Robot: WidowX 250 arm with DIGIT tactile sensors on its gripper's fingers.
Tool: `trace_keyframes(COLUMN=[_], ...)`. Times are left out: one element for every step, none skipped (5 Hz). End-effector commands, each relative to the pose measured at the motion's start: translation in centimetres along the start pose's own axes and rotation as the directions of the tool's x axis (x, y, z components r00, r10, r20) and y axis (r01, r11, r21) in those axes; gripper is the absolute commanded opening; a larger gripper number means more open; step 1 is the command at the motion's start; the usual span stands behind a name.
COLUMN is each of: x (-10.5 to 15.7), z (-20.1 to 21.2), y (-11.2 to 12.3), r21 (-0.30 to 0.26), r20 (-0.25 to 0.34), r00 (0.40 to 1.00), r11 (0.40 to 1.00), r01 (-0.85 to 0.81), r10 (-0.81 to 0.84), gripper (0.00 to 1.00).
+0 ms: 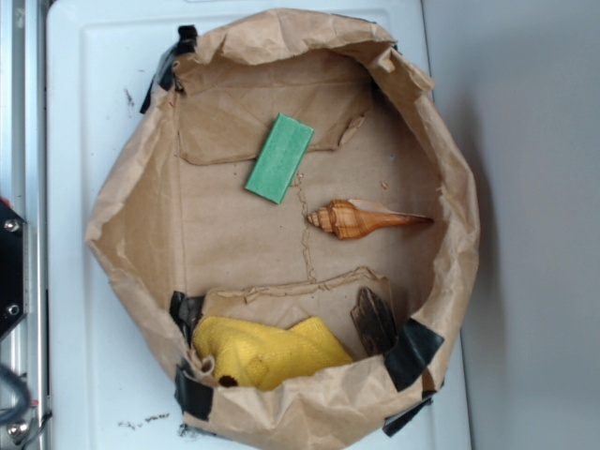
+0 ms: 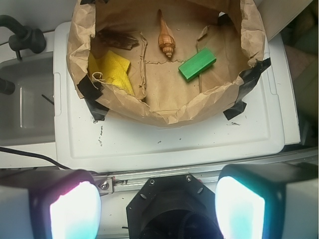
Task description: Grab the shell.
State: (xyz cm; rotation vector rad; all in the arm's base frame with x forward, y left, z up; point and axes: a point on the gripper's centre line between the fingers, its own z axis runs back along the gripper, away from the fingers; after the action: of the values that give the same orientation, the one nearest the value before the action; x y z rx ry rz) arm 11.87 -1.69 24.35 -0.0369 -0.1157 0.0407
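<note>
The shell (image 1: 361, 219) is orange-brown with striped whorls and a thin pointed tail. It lies on the floor of a brown paper bag basin (image 1: 122, 216), right of the middle, tail pointing right. In the wrist view the shell (image 2: 166, 39) lies near the top, far from my gripper (image 2: 157, 209). The gripper is open and empty, its two glowing fingers (image 2: 75, 211) wide apart at the bottom edge, over the black robot base. The gripper does not show in the exterior view.
A green rectangular sponge (image 1: 279, 157) lies upper left of the shell. A yellow cloth (image 1: 267, 352) and a dark bark-like piece (image 1: 373, 319) lie at the basin's front. The basin sits on a white lid (image 1: 84, 94). A grey sink (image 2: 25, 99) is at left.
</note>
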Motion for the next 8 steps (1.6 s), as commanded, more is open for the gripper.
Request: trace_keyframes(x=[0.0, 4.8, 8.4, 10.8, 15.1, 15.1, 15.1, 15.1], z=[0.0, -2.1, -5.4, -7.1, -9.9, -9.9, -9.9, -9.9], y=[0.0, 0.7, 0.9, 0.9, 2.4, 2.4, 2.4, 2.4], r21=[0.0, 0.001, 0.026, 0.055, 0.057, 0.057, 0.057, 0.057], r20=[0.0, 0.033, 0.069, 0.07, -0.03, -0.03, -0.03, -0.03], r00=[1.0, 0.999, 0.998, 0.997, 1.0, 1.0, 1.0, 1.0], r11=[1.0, 0.999, 1.0, 0.998, 0.998, 0.998, 0.998, 0.998], r01=[0.0, -0.04, 0.003, 0.018, 0.0, 0.0, 0.0, 0.0], r10=[0.0, 0.04, -0.005, -0.022, 0.002, 0.002, 0.002, 0.002], gripper=[1.0, 1.0, 1.0, 1.0, 1.0, 1.0, 1.0, 1.0])
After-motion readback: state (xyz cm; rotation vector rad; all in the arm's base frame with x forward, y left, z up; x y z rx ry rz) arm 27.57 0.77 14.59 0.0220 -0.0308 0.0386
